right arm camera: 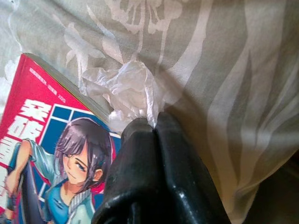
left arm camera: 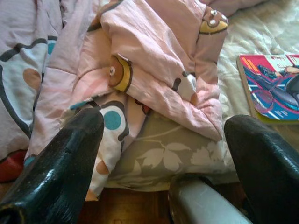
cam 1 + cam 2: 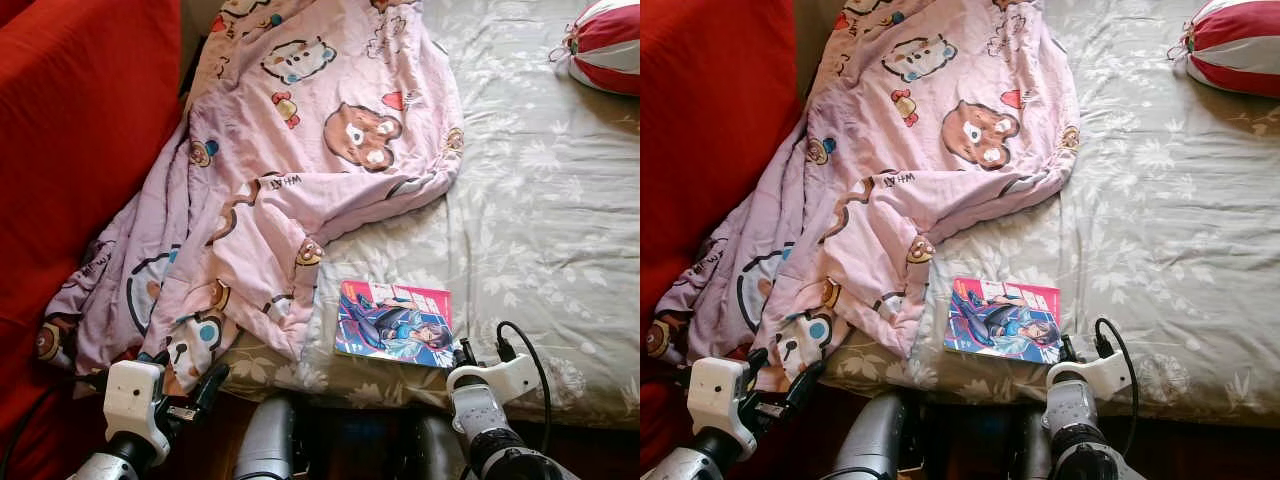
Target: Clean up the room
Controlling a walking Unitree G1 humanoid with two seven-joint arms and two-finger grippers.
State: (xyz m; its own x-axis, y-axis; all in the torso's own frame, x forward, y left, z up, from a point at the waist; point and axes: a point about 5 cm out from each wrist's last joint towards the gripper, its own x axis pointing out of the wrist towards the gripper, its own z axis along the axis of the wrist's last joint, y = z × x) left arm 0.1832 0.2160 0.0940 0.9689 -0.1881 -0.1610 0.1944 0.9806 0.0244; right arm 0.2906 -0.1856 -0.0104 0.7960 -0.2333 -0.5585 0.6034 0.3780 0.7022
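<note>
A pink cartoon-print blanket [image 3: 290,150] lies rumpled over the left of the bed, and its corner hangs off the near edge. A colourful comic book [image 3: 395,322] rests flat near the bed's front edge. My right gripper [image 1: 156,122] is shut, its tips pinching a small crumpled white tissue [image 1: 131,91] that lies on the sheet right beside the comic book [image 1: 51,140]. From the head, that right gripper [image 3: 462,352] sits at the book's near right corner. My left gripper [image 2: 166,123] is open and holds nothing, in front of the blanket's hanging corner [image 2: 140,70].
The bed carries a grey-green leaf-print sheet [image 3: 540,220]. A red sofa or cushion [image 3: 80,120] stands along the left. A red-and-white striped pillow [image 3: 605,45] lies at the far right. Dark wooden floor [image 2: 126,210] runs below the bed edge.
</note>
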